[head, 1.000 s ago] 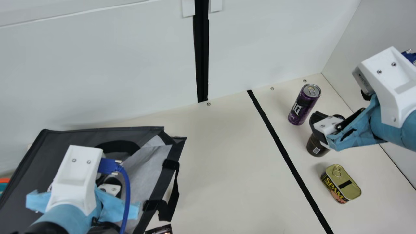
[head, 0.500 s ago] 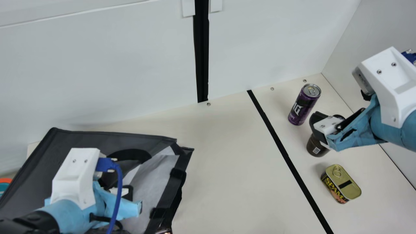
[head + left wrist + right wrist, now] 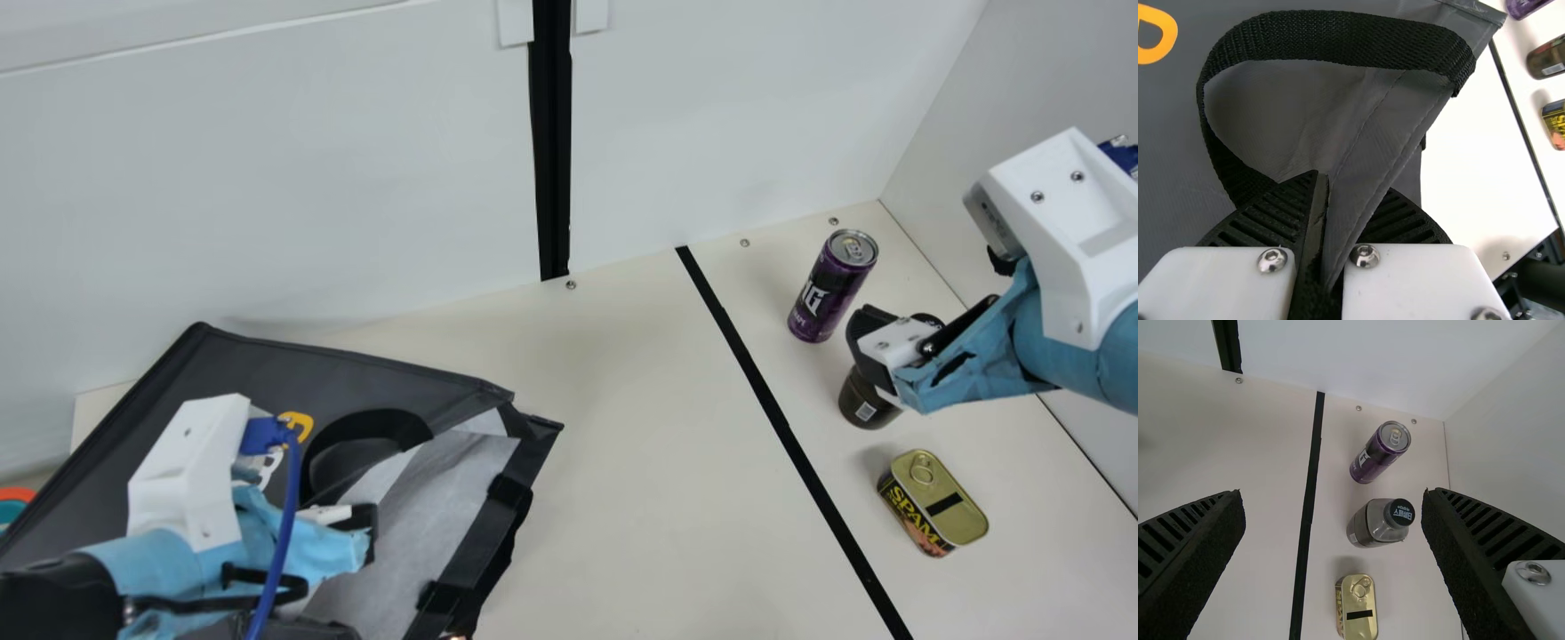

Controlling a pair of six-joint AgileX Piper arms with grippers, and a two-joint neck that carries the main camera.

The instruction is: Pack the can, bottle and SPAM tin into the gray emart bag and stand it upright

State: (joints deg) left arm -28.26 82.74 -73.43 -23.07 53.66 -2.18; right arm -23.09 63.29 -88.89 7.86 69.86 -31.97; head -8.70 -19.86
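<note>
Lying at the left of the main view is the gray bag (image 3: pixel 267 360), its pale-lined mouth toward the table's middle. My left gripper (image 3: pixel 364 533) is at that mouth; in the left wrist view the gripper (image 3: pixel 1325 227) is shut on the bag's edge (image 3: pixel 1368 173), beside a black strap handle (image 3: pixel 1338 40). At the right, my right gripper (image 3: pixel 867 342) hangs above the bottle (image 3: pixel 862 400); its fingers stand wide apart in the right wrist view, the gripper (image 3: pixel 1331 527) holding nothing. The purple can (image 3: pixel 831 284) stands behind the bottle, the SPAM tin (image 3: pixel 933 502) in front.
A black tape line (image 3: pixel 782 427) runs along the table between the bag and the three items. White walls (image 3: pixel 356 178) rise at the table's back and right. An orange and teal object (image 3: pixel 13 507) is at the far left edge.
My left gripper has pulled the bag's edge to the right, and the bag has shifted and turned with it. More of its front now shows. The right arm has kept still.
</note>
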